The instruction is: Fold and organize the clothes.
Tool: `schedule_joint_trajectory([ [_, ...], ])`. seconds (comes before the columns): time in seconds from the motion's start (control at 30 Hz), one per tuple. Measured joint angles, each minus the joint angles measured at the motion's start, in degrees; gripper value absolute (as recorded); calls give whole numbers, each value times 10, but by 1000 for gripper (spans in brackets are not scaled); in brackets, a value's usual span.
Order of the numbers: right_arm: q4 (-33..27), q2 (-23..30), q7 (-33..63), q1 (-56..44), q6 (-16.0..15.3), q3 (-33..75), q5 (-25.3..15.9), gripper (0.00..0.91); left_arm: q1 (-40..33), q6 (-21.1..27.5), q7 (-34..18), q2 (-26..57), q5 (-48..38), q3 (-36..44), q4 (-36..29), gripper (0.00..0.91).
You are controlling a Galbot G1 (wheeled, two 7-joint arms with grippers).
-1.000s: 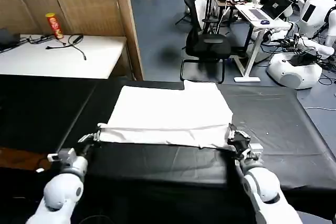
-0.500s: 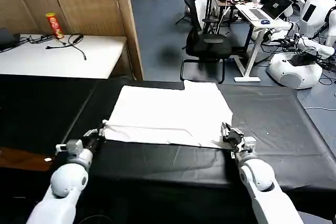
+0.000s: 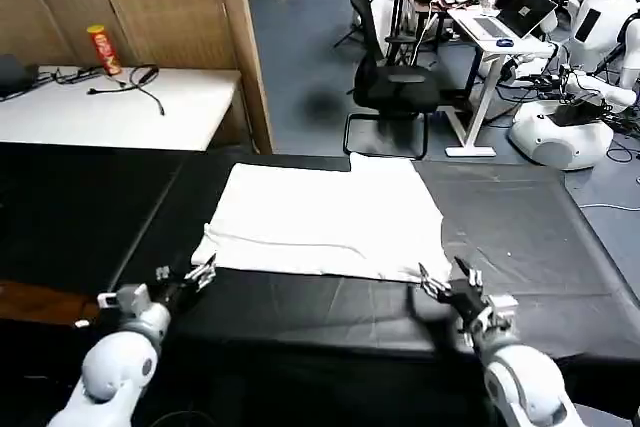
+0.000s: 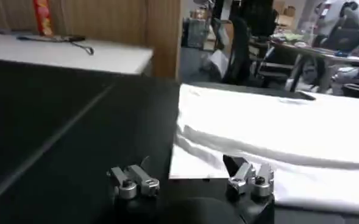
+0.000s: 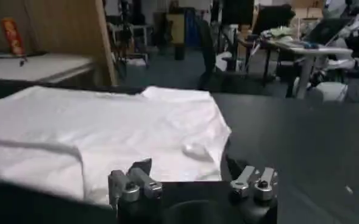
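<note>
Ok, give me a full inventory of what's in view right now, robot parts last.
T-shirt: one, white, folded flat on the black table covering, print not visible.
Black table covering: one, spread under the shirt.
White side table: one, back left, beside a wooden partition.
Canister: one, red and yellow, upright on the side table.
Cable: one, black, on the side table.
Office chair: one, black, behind the table.
Left claw: open, just off the shirt's near-left corner.
Right claw: open, just off the shirt's near-right corner.

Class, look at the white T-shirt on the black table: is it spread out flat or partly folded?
Partly folded. The T-shirt has its near edge doubled over, a ridge running across it, visible in the left wrist view. Both grippers sit open, off the cloth.
</note>
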Motion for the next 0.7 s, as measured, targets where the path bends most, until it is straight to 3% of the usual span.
schedule_joint_trajectory([
  [0.03, -2, 1, 0, 0, 0, -1, -1, 575, 1, 0, 1, 0, -2, -1, 1, 566],
  [0.13, -5, 3, 0, -3, 0, -3, -4, 458, 1, -2, 2, 0, -3, -2, 6, 527],
  [0.17, -5, 3, 0, -4, 1, -2, -4, 341, 1, -2, 3, 0, -3, -2, 8, 458],
  [0.2, -5, 2, 0, -5, 1, -3, -4, 312, 1, -2, 4, 0, -4, -3, 9, 380],
  [0.23, -5, 2, 0, -5, 2, -3, -4, 244, 2, -3, 5, 0, -6, -3, 10, 156],
  [0.3, -4, 1, 0, -6, 3, -3, -4, 185, 1, -3, 8, 1, -19, -3, 11, 127],
  [0.33, -2, 0, 0, -6, 4, -2, -4, 137, 0, -3, 9, 0, -24, -3, 11, 0],
  [0.4, 3, -3, 3, -8, 3, -3, -4, 78, 1, -2, 14, 0, -37, -3, 11, 0],
  [0.5, 11, -9, 17, -14, -7, -3, 4, 68, 2, 3, 18, 1, -57, -1, 7, 0],
  [0.7, 44, -29, 58, -37, -69, 9, 51, 68, 7, 14, -8, 6, -44, 8, -6, 0],
])
